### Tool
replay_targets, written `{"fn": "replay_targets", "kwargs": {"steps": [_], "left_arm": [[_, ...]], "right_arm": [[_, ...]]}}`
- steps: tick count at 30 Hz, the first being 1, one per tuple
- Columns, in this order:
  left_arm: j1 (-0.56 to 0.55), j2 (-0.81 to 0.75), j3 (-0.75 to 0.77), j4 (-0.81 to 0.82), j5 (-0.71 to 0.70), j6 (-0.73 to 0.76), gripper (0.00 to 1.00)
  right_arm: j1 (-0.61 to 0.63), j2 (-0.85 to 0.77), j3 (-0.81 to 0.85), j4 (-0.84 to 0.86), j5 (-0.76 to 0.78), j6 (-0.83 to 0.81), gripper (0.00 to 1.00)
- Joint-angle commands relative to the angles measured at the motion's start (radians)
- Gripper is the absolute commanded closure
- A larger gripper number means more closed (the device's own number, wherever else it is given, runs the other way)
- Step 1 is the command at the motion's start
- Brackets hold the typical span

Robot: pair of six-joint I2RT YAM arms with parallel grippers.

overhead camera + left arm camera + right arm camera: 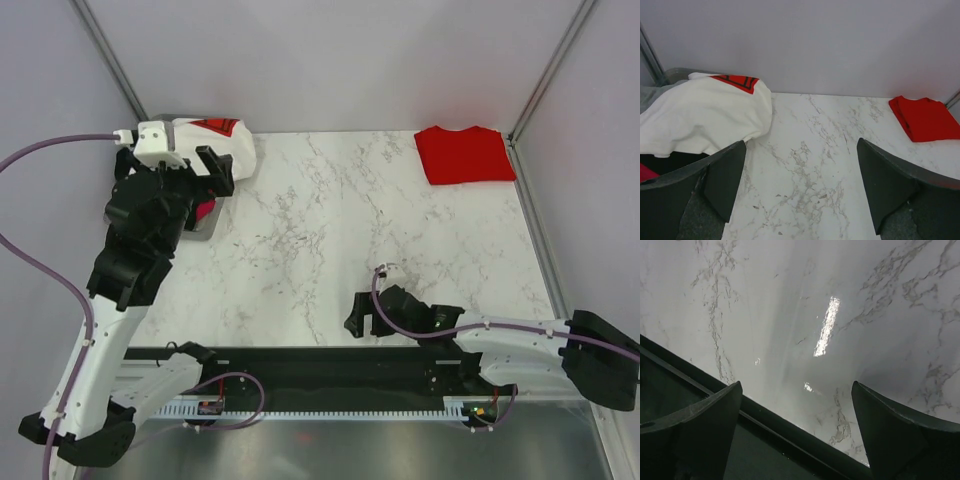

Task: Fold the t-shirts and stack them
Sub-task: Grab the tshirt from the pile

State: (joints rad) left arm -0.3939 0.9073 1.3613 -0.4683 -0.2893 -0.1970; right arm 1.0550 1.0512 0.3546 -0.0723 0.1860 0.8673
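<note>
Probably a robot lab test cell: a marble-patterned table [330, 230] walled by plain white panels [330, 60] on metal posts [108, 55], with loose cables [80, 138].

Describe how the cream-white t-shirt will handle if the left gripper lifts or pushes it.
Probably floppy: the cream-white t-shirt lies in a slumped heap with soft folds, so it should drape and sag from one pinch. Likely light, being thin-looking cloth. Pushed, it would probably bunch rather than slide whole across the marble table.
</note>
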Motion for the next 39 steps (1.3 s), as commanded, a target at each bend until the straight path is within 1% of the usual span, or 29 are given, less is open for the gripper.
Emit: {"fn": "replay_targets", "kwargs": {"steps": [1, 2, 3, 4, 5, 7, 8, 9, 10, 11, 14, 15, 17, 18, 19, 20, 21, 22, 24, 27, 30, 31, 33, 34, 35, 37, 39], "left_arm": [[0.003, -0.03, -0.062, 0.141, -0.08, 0.128, 0.0], [0.004, -0.039, -0.091, 0.166, -0.067, 0.161, 0.0], [0.003, -0.048, -0.158, 0.222, -0.063, 0.229, 0.0], [0.006, -0.045, -0.18, 0.258, -0.104, 0.225, 0.0], [0.007, 0.008, -0.183, 0.263, -0.146, 0.22, 0.0], [0.036, 0.117, -0.101, 0.176, -0.128, 0.2, 0.0], [0.05, 0.254, -0.061, 0.142, -0.069, 0.168, 0.0], [0.072, 0.316, 0.006, 0.113, -0.045, 0.134, 0.0], [0.078, 0.388, 0.033, 0.094, -0.025, 0.125, 0.0], [0.084, 0.506, 0.057, 0.094, -0.004, 0.116, 0.0], [0.11, 0.704, 0.192, 0.059, -0.011, 0.079, 0.03], [0.133, 0.84, 0.281, 0.037, -0.01, 0.061, 0.03], [0.156, 0.967, 0.376, -0.051, -0.016, 0.013, 0.05], [0.164, 1.017, 0.456, -0.079, -0.039, -0.01, 0.06], [0.164, 1.115, 0.494, -0.099, -0.072, -0.012, 0.06], [0.164, 1.155, 0.528, -0.128, -0.12, -0.002, 0.06], [0.164, 1.191, 0.589, -0.141, -0.138, 0.02, 0.06], [0.165, 1.258, 0.617, -0.153, -0.16, 0.031, 0.06], [0.164, 1.306, 0.671, -0.171, -0.212, 0.059, 0.06], [0.167, 1.36, 0.693, -0.174, -0.244, 0.074, 0.08], [0.167, 1.375, 0.7, -0.168, -0.254, 0.073, 0.15], [0.167, 1.378, 0.702, -0.165, -0.255, 0.074, 0.19], [0.167, 1.383, 0.719, -0.162, -0.267, 0.077, 0.25], [0.167, 1.386, 0.726, -0.162, -0.271, 0.083, 0.33], [0.167, 1.387, 0.736, -0.162, -0.289, 0.091, 0.35], [0.167, 1.392, 0.76, -0.161, -0.313, 0.108, 0.36], [0.167, 1.397, 0.774, -0.161, -0.346, 0.134, 0.31]], "right_arm": [[0.049, 0.076, -0.009, 0.132, 0.076, 0.001, 0.02], [0.054, 0.092, -0.008, 0.143, 0.078, -0.002, 0.02], [0.06, 0.114, -0.008, 0.153, 0.089, -0.005, 0.02], [0.06, 0.127, -0.009, 0.173, 0.09, -0.007, 0.02], [0.06, 0.139, -0.009, 0.18, 0.095, -0.008, 0.02], [0.06, 0.167, -0.008, 0.196, 0.09, -0.016, 0.02], [0.06, 0.17, -0.008, 0.203, 0.087, -0.02, 0.02], [0.06, 0.174, -0.011, 0.21, 0.083, -0.024, 0.02], [0.06, 0.17, -0.022, 0.222, 0.079, -0.025, 0.02], [0.06, 0.168, -0.026, 0.229, 0.076, -0.025, 0.02], [0.06, 0.152, -0.043, 0.244, 0.079, -0.021, 0.02], [0.06, 0.145, -0.046, 0.246, 0.082, -0.016, 0.02], [0.06, 0.144, -0.051, 0.246, 0.089, -0.011, 0.02], [0.06, 0.142, -0.051, 0.246, 0.089, -0.011, 0.02], [0.06, 0.145, -0.049, 0.246, 0.089, -0.008, 0.02], [0.06, 0.145, -0.051, 0.244, 0.092, -0.008, 0.02], [0.06, 0.147, -0.051, 0.244, 0.093, -0.007, 0.02], [0.06, 0.145, -0.051, 0.243, 0.095, -0.007, 0.02], [0.059, 0.142, -0.051, 0.243, 0.098, -0.005, 0.02], [0.057, 0.144, -0.051, 0.243, 0.099, -0.005, 0.02], [0.056, 0.156, -0.048, 0.244, 0.101, -0.005, 0.02], [0.054, 0.159, -0.045, 0.244, 0.098, -0.005, 0.02], [0.053, 0.17, -0.042, 0.244, 0.096, -0.005, 0.02], [0.053, 0.171, -0.039, 0.244, 0.095, -0.005, 0.02], [0.051, 0.173, -0.04, 0.244, 0.095, -0.005, 0.02], [0.053, 0.179, -0.037, 0.246, 0.092, -0.005, 0.02], [0.051, 0.182, -0.037, 0.246, 0.09, -0.005, 0.02]]}}
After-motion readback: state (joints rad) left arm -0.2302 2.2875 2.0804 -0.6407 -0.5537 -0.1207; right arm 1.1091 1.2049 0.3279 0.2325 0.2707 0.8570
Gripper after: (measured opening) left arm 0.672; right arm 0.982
